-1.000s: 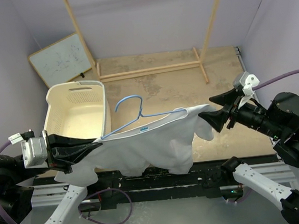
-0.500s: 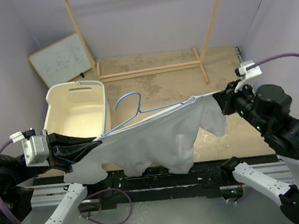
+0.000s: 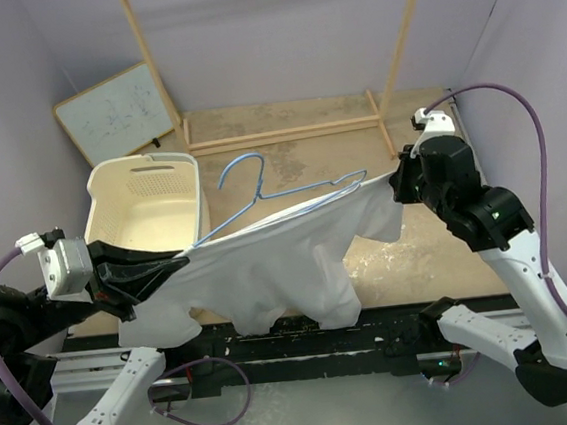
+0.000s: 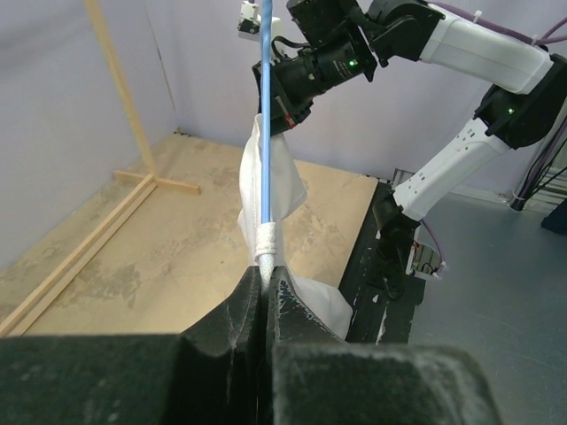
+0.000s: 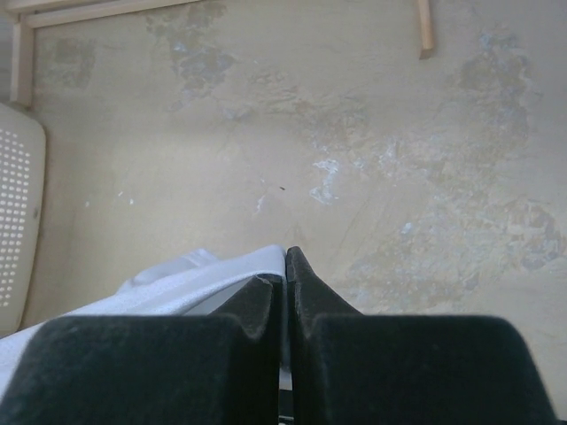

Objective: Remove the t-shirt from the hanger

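The white t-shirt (image 3: 278, 263) hangs stretched between my two grippers above the table. The light-blue wire hanger (image 3: 297, 193) runs along its top edge, hook (image 3: 244, 166) pointing back. My left gripper (image 3: 181, 264) is shut on the hanger's left end, where cloth is bunched round the wire (image 4: 266, 241); the wire (image 4: 266, 124) runs straight away from the jaws. At the shirt's right shoulder my right gripper (image 3: 397, 183) is shut on the cloth; the white cloth (image 5: 177, 282) comes out to the left of its tips (image 5: 285, 264).
A cream laundry basket (image 3: 110, 179) stands at the left, just behind my left gripper. The wooden rack's base bar (image 3: 286, 132) and poles (image 3: 399, 51) stand at the back. A whiteboard (image 3: 118, 113) leans on the left wall.
My right gripper, open beside the sleeve a second ago, has shut on the shirt's right shoulder and moved down and back, pulling the cloth taut. The left gripper has barely moved.
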Motion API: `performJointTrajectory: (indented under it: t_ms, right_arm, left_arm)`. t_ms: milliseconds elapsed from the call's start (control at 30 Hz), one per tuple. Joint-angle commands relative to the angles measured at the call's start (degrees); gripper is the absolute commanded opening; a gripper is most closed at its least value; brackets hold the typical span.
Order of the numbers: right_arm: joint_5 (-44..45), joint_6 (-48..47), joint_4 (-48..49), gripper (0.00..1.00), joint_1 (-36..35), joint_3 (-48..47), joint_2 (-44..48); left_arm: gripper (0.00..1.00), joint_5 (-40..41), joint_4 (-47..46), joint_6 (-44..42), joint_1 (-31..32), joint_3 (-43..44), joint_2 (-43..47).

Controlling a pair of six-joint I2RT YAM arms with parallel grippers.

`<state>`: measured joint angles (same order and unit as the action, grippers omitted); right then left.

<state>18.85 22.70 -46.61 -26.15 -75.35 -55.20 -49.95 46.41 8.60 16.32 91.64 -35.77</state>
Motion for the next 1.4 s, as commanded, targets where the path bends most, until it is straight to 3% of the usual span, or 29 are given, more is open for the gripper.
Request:
performJointTrajectory:
  t_ms: [0,133,233,267,400,533,800,933,1100,1367]
  right_arm:
    - [12.2,-2.6,-2.3,0.00,5.6,1.9,0.2]
    - [6.8,-4.1,-0.6,0.00,5.6,2.1,1.0]
    - [-9.2,-8.2,3.0,0.00,5.6,1.8,3.9]
    - [-13.8,-8.9,3.6,0.03,5.6,1.4,4.8]
    - [-21.7,-12.1,3.6,0.32,5.6,-0.7,8.1]
    - [-26.0,-12.6,1.7,0.43,5.6,-2.9,11.0]
    - [-37.8,-13.5,3.2,0.50,5.6,-7.9,15.9]
    - [-41.9,-13.6,5.0,0.52,5.6,-7.5,15.1]
    - [-50.7,-15.1,8.2,0.54,5.6,-5.3,13.6]
    - [-55.8,-15.3,9.0,0.53,5.6,-5.0,13.5]
  left_arm:
    - [0.00,1.8,-5.1,-0.9,1.5,6.5,3.5]
    - [0.00,2.4,-6.5,0.3,1.6,5.1,3.5]
    - [0.00,1.4,-9.8,2.4,1.5,1.2,2.9]
    - [0.00,1.2,-11.6,3.1,1.5,-0.6,2.7]
    - [0.00,1.9,-16.4,3.8,1.5,-7.9,0.3]
    - [0.00,-0.4,-23.9,5.3,1.5,-13.7,-3.2]
    - [0.00,-12.3,-27.9,5.3,1.5,-16.8,-10.1]
    - [0.00,-18.0,-34.3,9.8,1.5,-19.2,-10.0]
    - [0.00,-21.2,-41.8,14.9,1.5,-21.1,-10.6]
    - [0.00,-22.2,-46.5,17.8,1.5,-21.7,-12.0]
